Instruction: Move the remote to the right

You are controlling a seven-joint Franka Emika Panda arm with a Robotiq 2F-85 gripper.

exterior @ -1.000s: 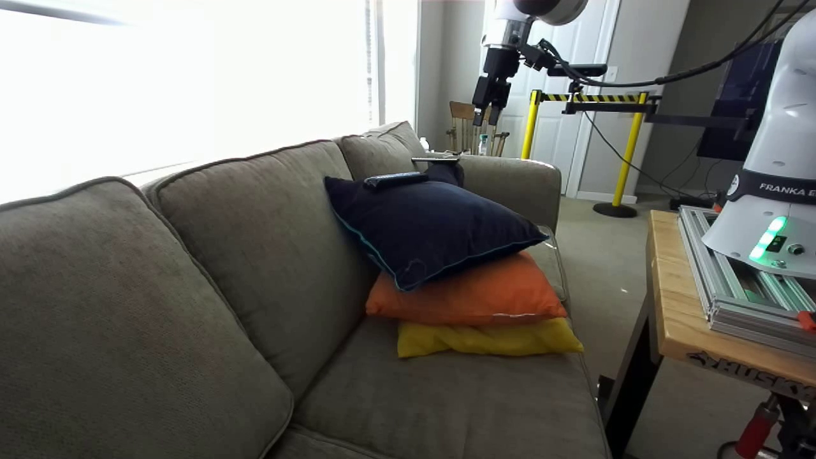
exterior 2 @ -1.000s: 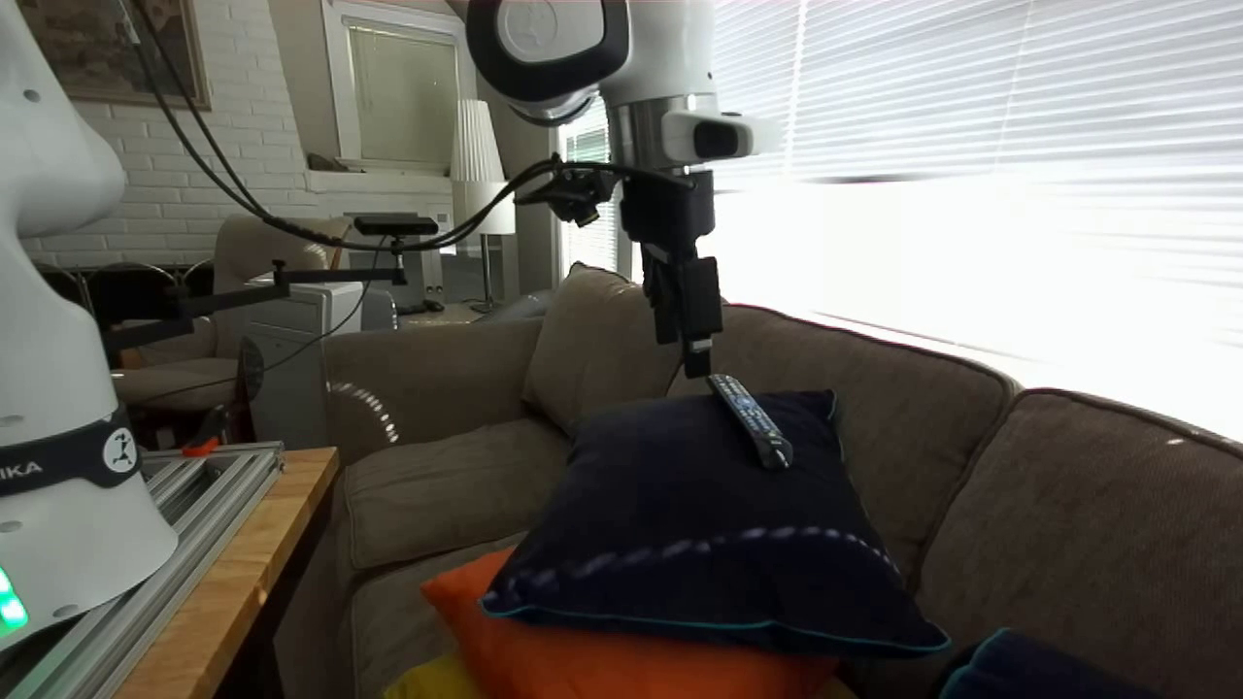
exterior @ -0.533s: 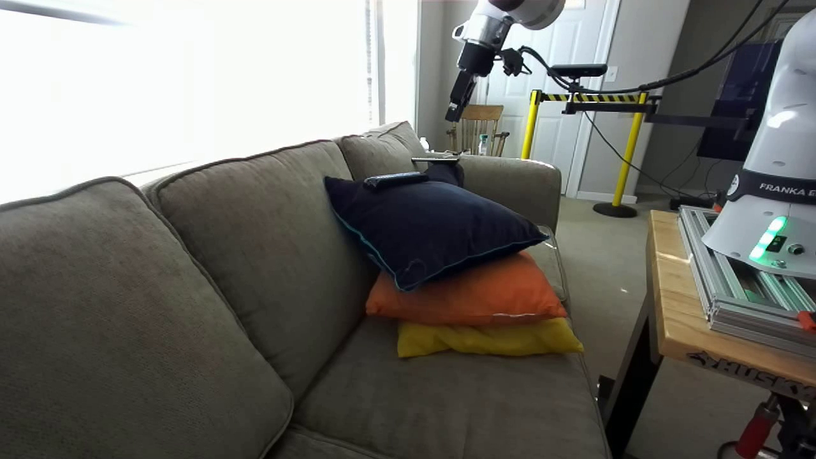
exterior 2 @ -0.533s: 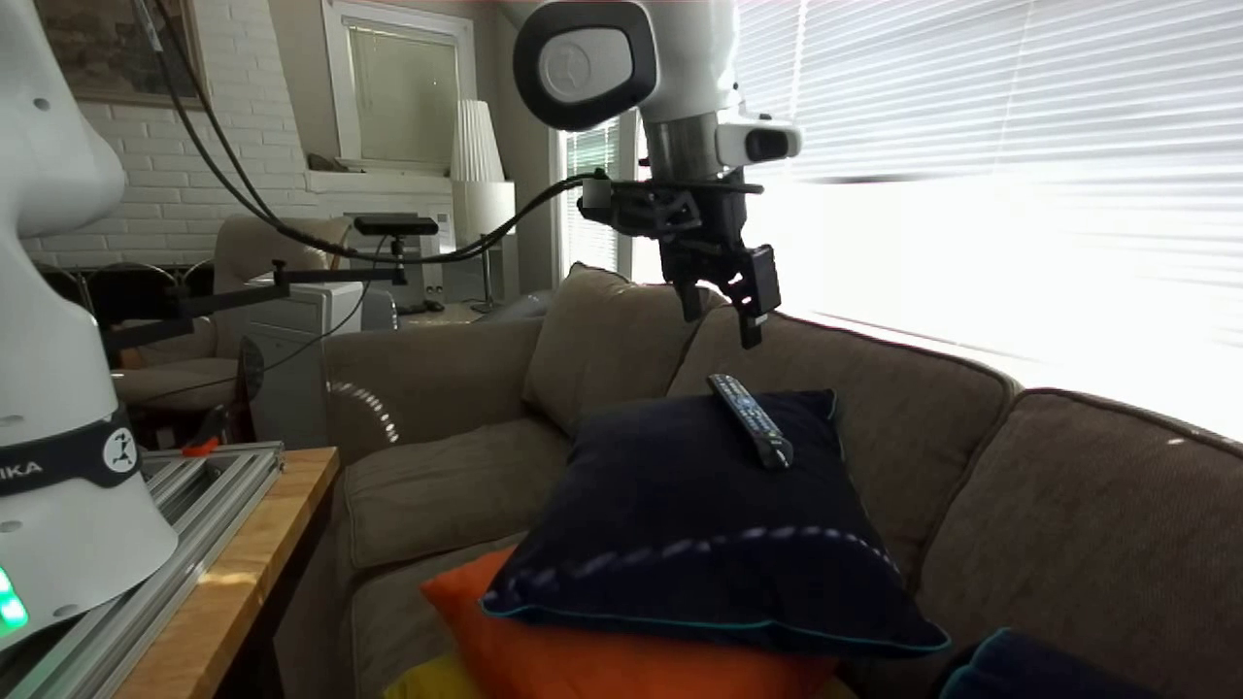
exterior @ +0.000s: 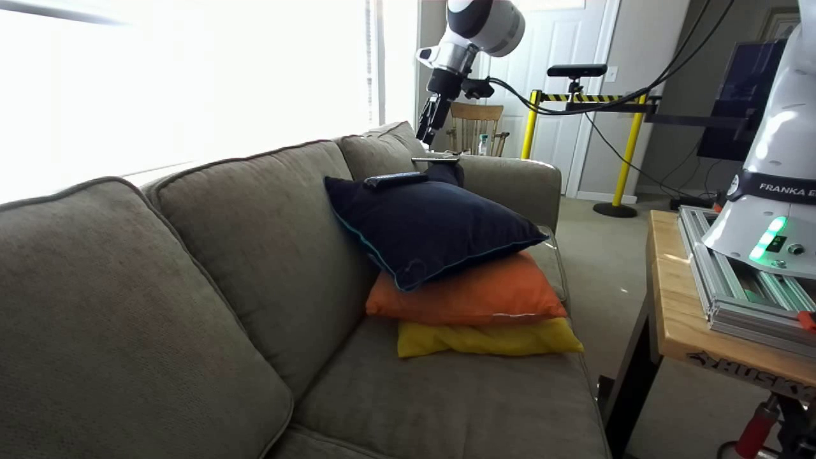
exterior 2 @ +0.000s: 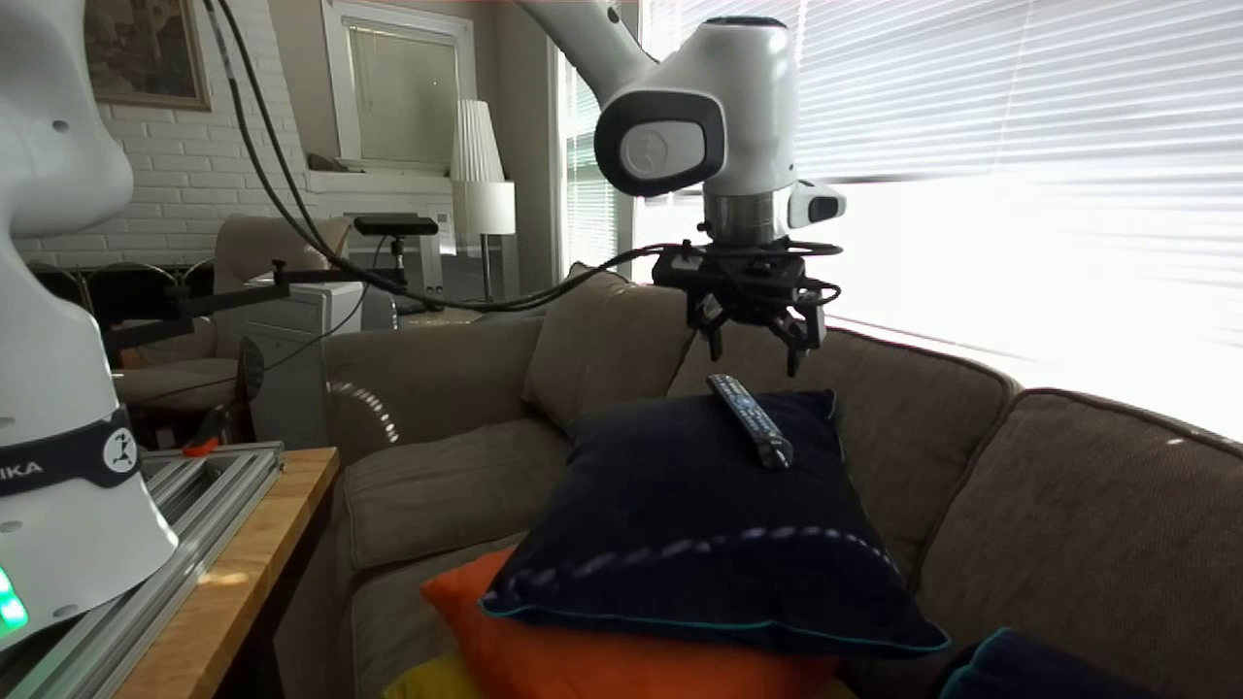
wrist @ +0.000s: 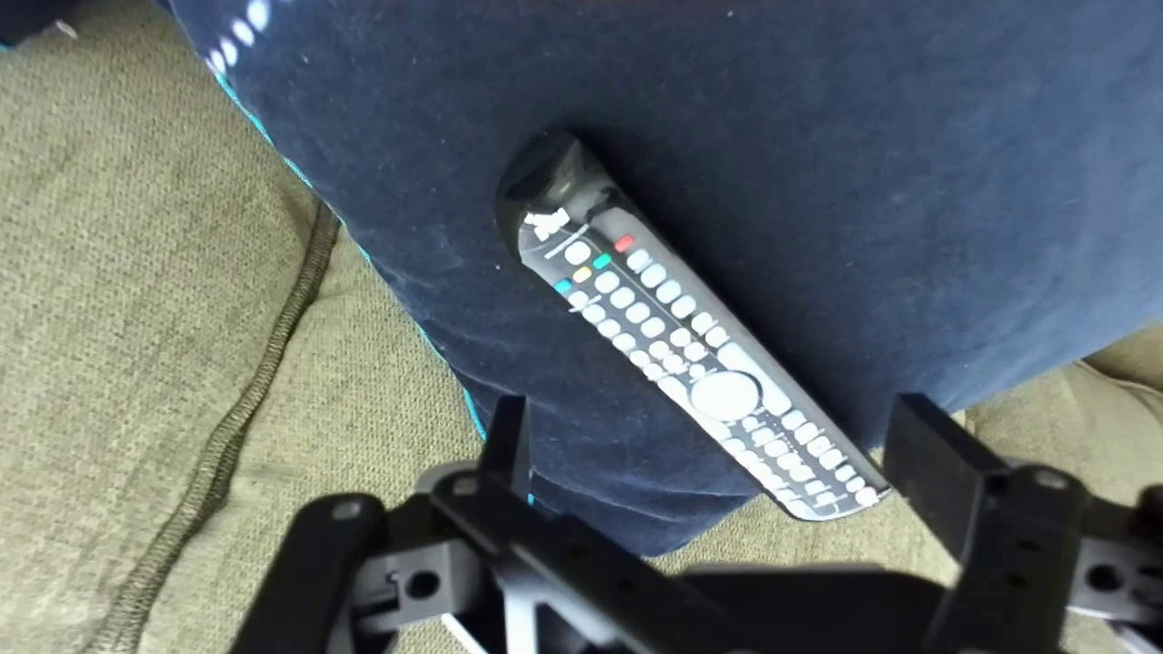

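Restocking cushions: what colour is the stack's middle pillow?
The middle pillow is orange, clearest in an exterior view.

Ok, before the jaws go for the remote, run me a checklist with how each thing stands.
Jaws open: ok, parted.
Remote in wrist view: ok, both ends show.
Jaws square to remote: not ok, it slants in that view.
Remote on navy pillow: ok, though one end seems to overhang.
Jaws down at remote: not ok, they hang higher in both exterior views.
Navy pillow firm enough: cannot tell.

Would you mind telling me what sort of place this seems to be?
Most likely a living room, judging by the sofa, the pillows stacked on it, and the remote lying on top of them.
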